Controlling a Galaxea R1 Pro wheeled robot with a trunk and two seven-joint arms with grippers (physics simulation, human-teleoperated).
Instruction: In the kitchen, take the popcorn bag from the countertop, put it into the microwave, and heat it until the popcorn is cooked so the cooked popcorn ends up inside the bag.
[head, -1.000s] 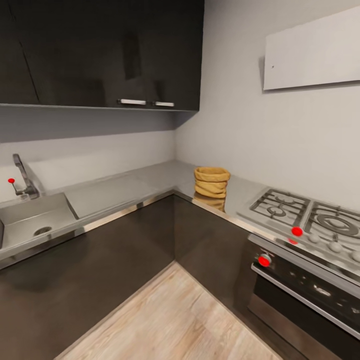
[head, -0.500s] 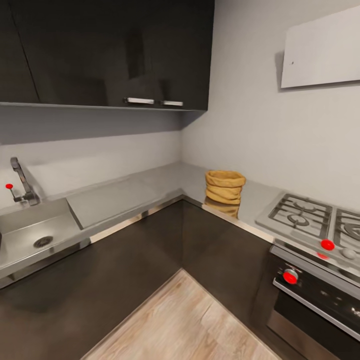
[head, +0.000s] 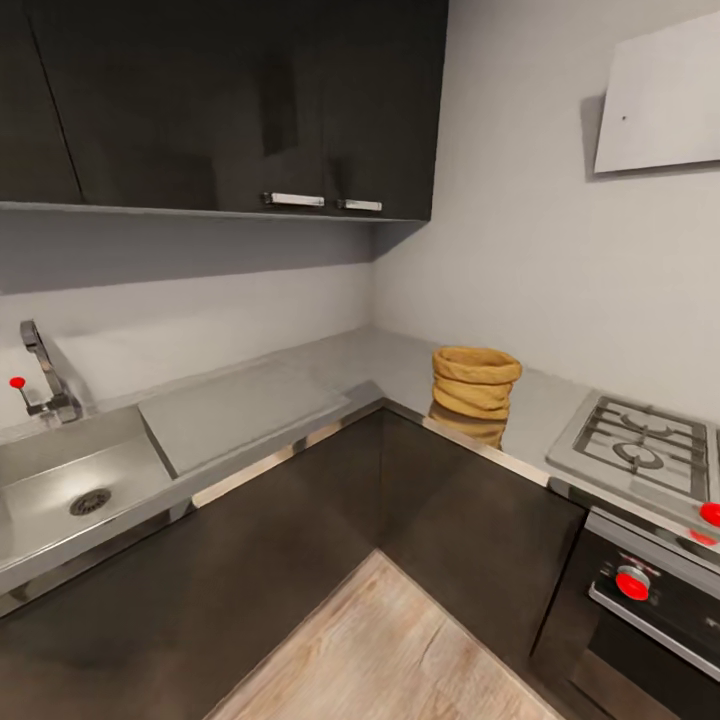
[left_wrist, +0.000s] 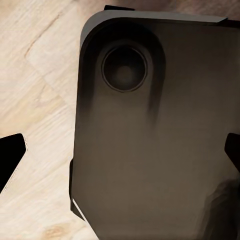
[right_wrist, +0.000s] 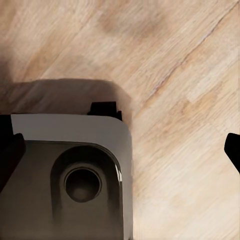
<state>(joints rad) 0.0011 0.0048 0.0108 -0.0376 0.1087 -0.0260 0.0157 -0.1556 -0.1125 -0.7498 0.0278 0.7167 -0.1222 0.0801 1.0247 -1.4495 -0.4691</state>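
From the head camera I see the squat golden-brown burlap popcorn bag standing upright on the shiny brushed-steel L-shaped countertop, past the inner corner and between that corner and the gas hob with grey grates. A steel sink with a red-tipped tap lies well apart on the other leg. Both wrist cameras look down on pale wood floor and the robot's dark base; each pincer shows only dark fingertips at the frame edges, set wide with nothing between them.
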